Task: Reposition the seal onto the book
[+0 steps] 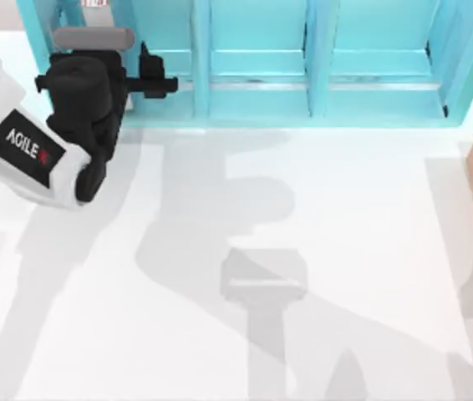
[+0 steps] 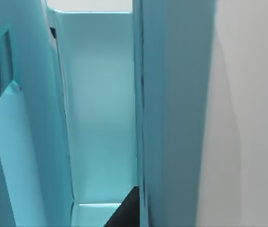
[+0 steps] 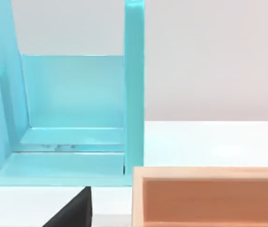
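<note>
Placing the seal is your first problem: you cannot tell which way it, or the book, lies from either gripper, so its long axis is unknown. A red-and-white scrap (image 1: 94,2) just beyond the left gripper (image 1: 157,79) is too small to name. That gripper sits at the shelf unit's (image 1: 320,75) end compartment; you cannot tell whether it is open or closed. The right gripper (image 3: 72,213) faces the shelf's other end, beside a wooden box (image 3: 209,198), and its state is equally unclear. By my judgement, the left arm is nearer to whatever that compartment holds.
</note>
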